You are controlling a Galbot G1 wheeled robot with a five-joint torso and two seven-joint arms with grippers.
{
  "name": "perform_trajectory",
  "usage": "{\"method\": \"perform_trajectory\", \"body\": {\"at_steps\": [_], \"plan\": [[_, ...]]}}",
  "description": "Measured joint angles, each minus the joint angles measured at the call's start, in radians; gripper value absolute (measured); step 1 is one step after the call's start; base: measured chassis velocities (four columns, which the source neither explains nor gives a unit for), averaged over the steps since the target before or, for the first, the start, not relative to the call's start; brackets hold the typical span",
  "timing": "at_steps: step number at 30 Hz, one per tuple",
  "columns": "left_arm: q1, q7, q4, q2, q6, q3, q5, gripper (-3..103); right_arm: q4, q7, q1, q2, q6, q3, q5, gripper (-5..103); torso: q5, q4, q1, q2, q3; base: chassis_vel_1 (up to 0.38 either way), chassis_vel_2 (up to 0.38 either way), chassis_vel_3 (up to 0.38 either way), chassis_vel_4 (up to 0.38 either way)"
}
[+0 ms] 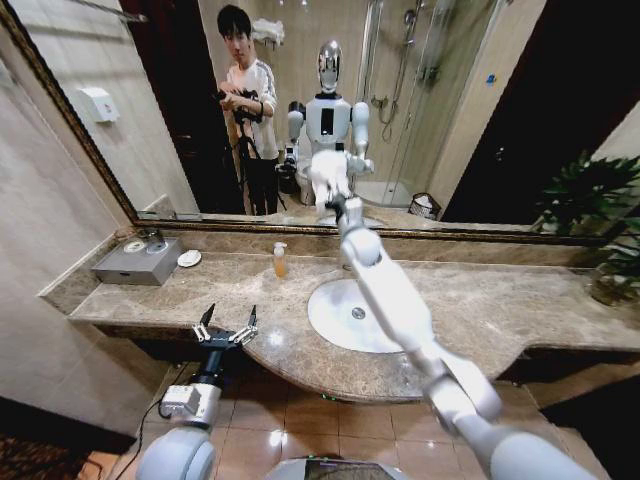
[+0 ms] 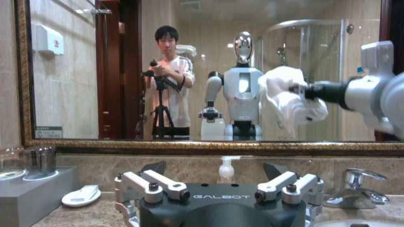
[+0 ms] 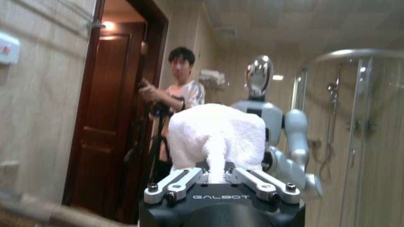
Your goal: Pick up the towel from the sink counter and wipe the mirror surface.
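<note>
Currently right gripper (image 3: pixel 218 182) clamped on the towel (image 3: pixel 218 135), arm stretched out over the sink counter (image 1: pixel 480 300), cloth bunched ahead of the fingers and held up at the mirror (image 1: pixel 180 110); contact with the glass can't be confirmed. Towel looks soft, light and floppy, drapes loosely past the grip, so a pinch through the thick folded middle seems best; an edge hold would likely let it sag or slip. Left gripper (image 1: pixel 225 333) idle with fingers spread, low at the counter's front edge, well apart from the towel.
</note>
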Motion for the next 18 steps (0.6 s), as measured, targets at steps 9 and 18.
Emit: {"method": "perform_trajectory", "body": {"at_steps": [9,18], "plan": [[0.000,0.000,0.000,0.000,0.000,0.000,0.000,100,0.269,0.035,-0.165,-0.138,-0.048,0.007,0.050,9,0.0002,-0.0003,0.000,0.000,0.000,0.000,0.000,0.000,0.000],[0.000,0.000,0.000,0.000,0.000,0.000,0.000,100,0.644,0.088,-0.413,-0.431,-0.148,0.094,0.263,9,0.0005,0.0000,0.000,0.000,0.000,0.000,0.000,0.000,0.000]]}}
